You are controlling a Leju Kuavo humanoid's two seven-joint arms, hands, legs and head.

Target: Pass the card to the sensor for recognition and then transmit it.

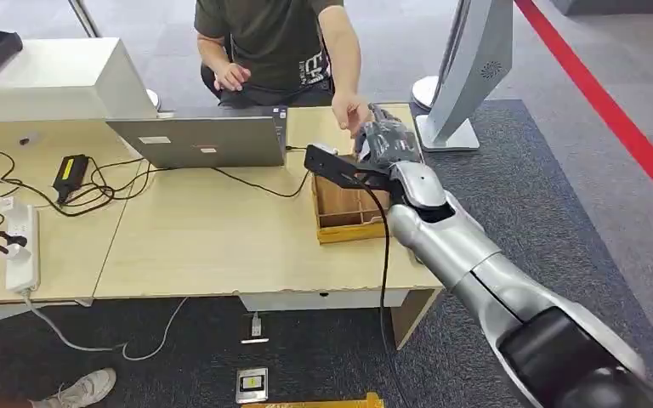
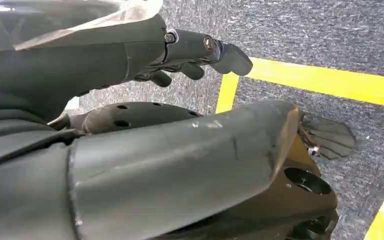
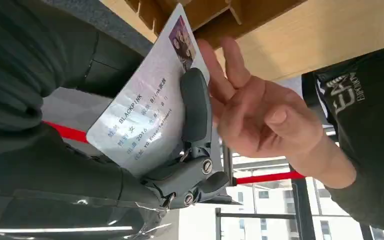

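Right robot hand [image 3: 180, 150] | card [image 3: 145, 115] was pinned under its thumb, offered over the surface [image 1: 221, 246] | person's hand [image 3: 260, 115] was reached in for handover | left robot hand [image 2: 195, 55] hung empty, fingers loosely apart.

An open grey laptop [image 1: 200, 141], a white power strip [image 1: 20, 248] and tangled black cables [image 1: 17, 183] lie on the pale wooden worktop [image 1: 212, 246].

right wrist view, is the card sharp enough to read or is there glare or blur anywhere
Right wrist view: the card under the right robot hand is sharp, its print clear, without glare; the person's hand is slightly soft, and the windows behind are bright and washed out. Head view: evenly lit, and the robot hand looks small and a little soft.
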